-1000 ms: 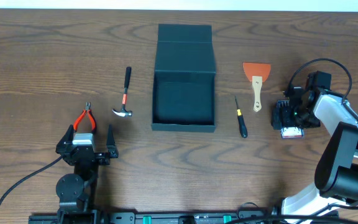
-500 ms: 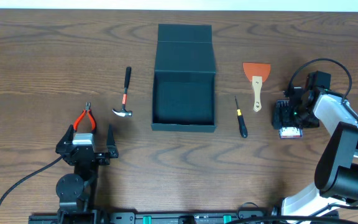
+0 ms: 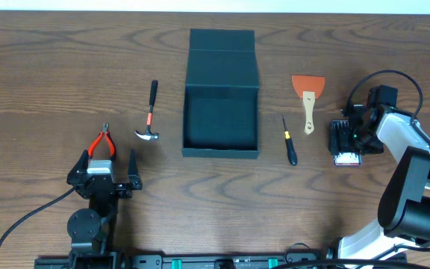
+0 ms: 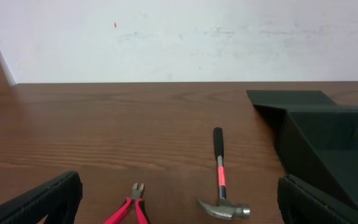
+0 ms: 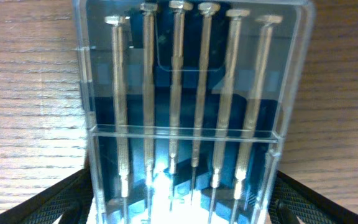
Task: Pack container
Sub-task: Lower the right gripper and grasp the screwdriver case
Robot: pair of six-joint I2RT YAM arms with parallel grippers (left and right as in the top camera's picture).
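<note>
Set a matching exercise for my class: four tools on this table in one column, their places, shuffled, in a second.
All places are relative to the dark square cardboard box.

Column A
1. steel hammer with black-and-red handle
2. red-handled metal pliers
3. orange-bladed scraper with wooden handle
4. slim black-handled screwdriver

Column B
a. closest to its right wall
b. farthest left
c. closest to its left wall
d. farthest right of the four

Pairs: 1-c, 2-b, 3-d, 4-a

The pliers (image 4: 129, 208) run off the bottom edge between the fingers of the left tool (image 4: 180, 202); the screwdriver case (image 5: 188, 112), flanked by the right tool (image 5: 182, 208), is cropped likewise.
</note>
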